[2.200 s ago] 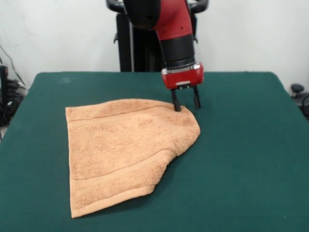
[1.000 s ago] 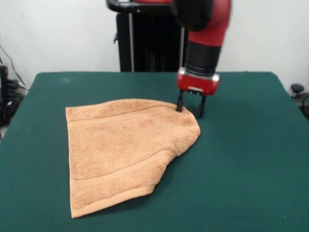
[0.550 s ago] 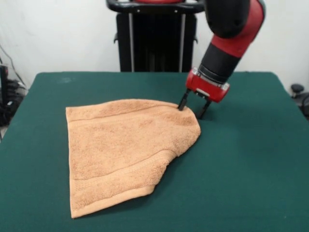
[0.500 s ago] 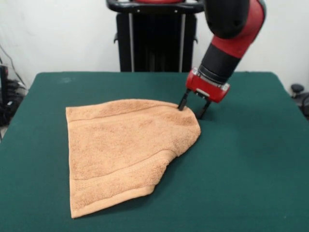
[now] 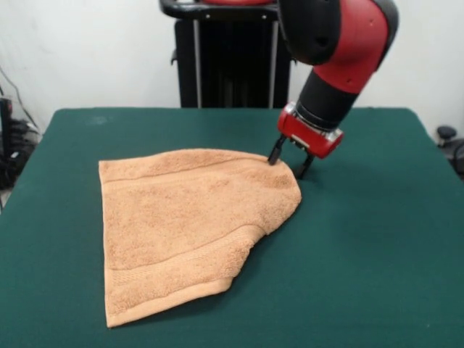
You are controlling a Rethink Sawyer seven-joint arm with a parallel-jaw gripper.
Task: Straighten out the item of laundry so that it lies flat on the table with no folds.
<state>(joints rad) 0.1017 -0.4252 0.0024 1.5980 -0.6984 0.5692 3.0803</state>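
Near edge first: the towel (image 5: 190, 226) is spread on the left-centre of the table (image 5: 362, 261), but its right side is doubled under, giving a rounded fold at the far-right corner instead of a square one. Judged step: that folded corner is to be pinched. For a clean grab, both layers' edge should be caught between the fingers, then drawn outward low and slow. Further back, the gripper (image 5: 288, 165) is tilted, parted, empty, straddling the corner; one tip touches cloth.
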